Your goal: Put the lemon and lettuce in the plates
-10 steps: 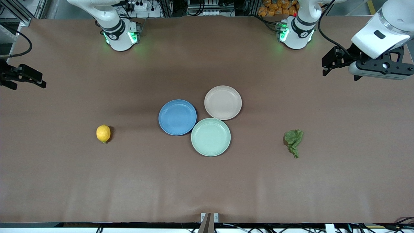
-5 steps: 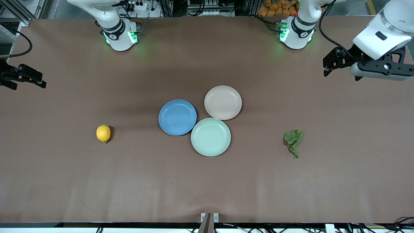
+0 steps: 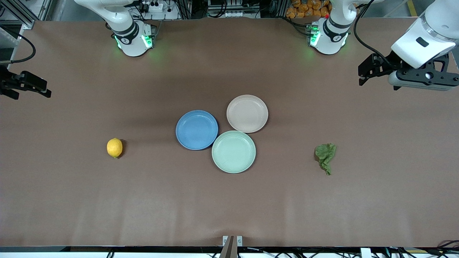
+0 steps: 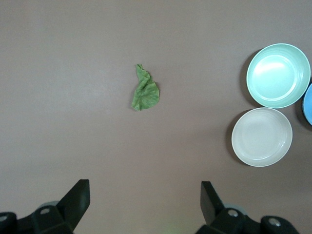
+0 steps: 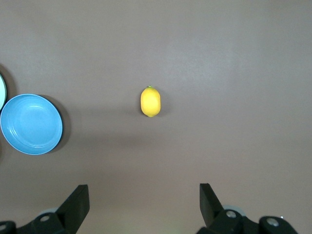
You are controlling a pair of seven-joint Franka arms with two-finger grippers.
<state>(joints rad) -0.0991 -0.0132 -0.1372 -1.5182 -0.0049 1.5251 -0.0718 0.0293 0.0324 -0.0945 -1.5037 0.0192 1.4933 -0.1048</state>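
The broad brown table [image 3: 229,200] carries 3 round shallow plates clustered at its middle. The pale mint-green plate [image 3: 233,151] lies nearest the front camera, touching the blue plate [image 3: 197,129] toward the right arm's end and the pale beige-pink plate [image 3: 247,113], which lies farthest from the camera. All 3 plates hold nothing.

The left gripper [image 3: 408,77] hangs over the table at the left arm's end, its fingers [image 4: 78,202] spread wide and grasping nothing. The right gripper [image 3: 25,86] hangs over the table's edge at the right arm's end, fingers [image 5: 78,204] likewise released and empty.

The wrinkly dark-green lettuce leaf [image 3: 325,156] lies flat on the table toward the left arm's end, well apart from the plates. The small oval bright-yellow lemon [image 3: 114,147] rests on the table toward the right arm's end, also well apart from them.
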